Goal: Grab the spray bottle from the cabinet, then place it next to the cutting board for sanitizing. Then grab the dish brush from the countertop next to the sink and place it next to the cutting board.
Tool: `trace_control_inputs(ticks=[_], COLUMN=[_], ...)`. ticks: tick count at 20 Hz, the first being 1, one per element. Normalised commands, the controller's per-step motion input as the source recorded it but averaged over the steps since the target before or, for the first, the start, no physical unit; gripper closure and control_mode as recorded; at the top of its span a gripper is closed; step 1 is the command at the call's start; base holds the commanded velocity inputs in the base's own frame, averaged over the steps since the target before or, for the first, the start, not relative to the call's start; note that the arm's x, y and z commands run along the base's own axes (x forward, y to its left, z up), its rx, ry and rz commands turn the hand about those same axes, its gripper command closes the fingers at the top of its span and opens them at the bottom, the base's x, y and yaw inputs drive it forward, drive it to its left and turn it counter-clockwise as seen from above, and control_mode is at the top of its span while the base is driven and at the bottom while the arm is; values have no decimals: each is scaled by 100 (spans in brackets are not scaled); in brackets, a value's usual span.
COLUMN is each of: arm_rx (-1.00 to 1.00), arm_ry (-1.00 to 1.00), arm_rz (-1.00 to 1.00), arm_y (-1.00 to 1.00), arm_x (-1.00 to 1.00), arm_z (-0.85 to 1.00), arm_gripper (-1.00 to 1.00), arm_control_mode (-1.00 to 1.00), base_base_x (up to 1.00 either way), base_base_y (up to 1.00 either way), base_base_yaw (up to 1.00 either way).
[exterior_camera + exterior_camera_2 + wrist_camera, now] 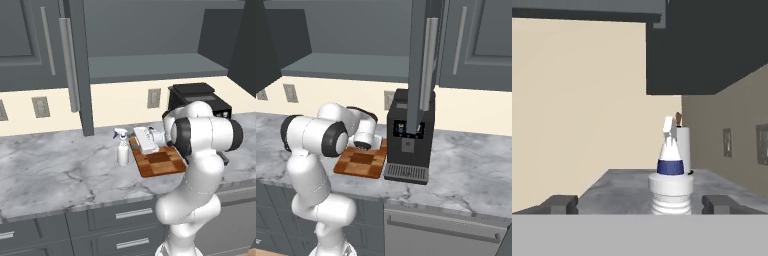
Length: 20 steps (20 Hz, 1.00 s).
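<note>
The gripper (pixel 637 202) stands spread wide, its two blocky dark fingertips (pixel 560 203) well apart on either side of the bottle (pixel 671 187) and not pressing it. In the hand view the bottle's ribbed white neck and rounded collar sit between the tips, nearer the right one, with a blue band and a tapering white nozzle above.

From the left base view the bottle (pixel 122 147) is a slim, smooth white plastic shape standing upright on the marble countertop (pixel 55 170), just ahead of the hand and just beside the edge of the board (pixel 161 162); whether the two touch I cannot tell. The board, a flat rectangle of light and dark reddish-brown wooden blocks, lies under the white wrist. The countertop is pale grey with darker veins and a thick edge.

Beyond the board on the far side from the bottle stands a boxy black coffee machine (pixel 408 140). Above hangs the dark grey cabinet (pixel 30 45), flat-panelled, with long silver bar handles.
</note>
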Motion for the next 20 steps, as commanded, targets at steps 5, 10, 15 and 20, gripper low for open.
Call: trace_control_inputs(ticks=[5, 10, 15, 20], arm_rx=[0, 0, 0, -2], arm_ry=[0, -1, 0, 0], arm_rz=[-9, -10, -10, -11], arm_y=[0, -2, 0, 0], arm_x=[-33, -31, -41, -35], arm_z=[19, 25, 39, 53], arm_gripper=[-100, -100, -100, -100], arm_control_mode=[-100, -100, -100, -100], base_base_x=[0, 0, 0, 0], base_base_y=[0, 0, 0, 0], base_base_yaw=[0, 0, 0, 0])
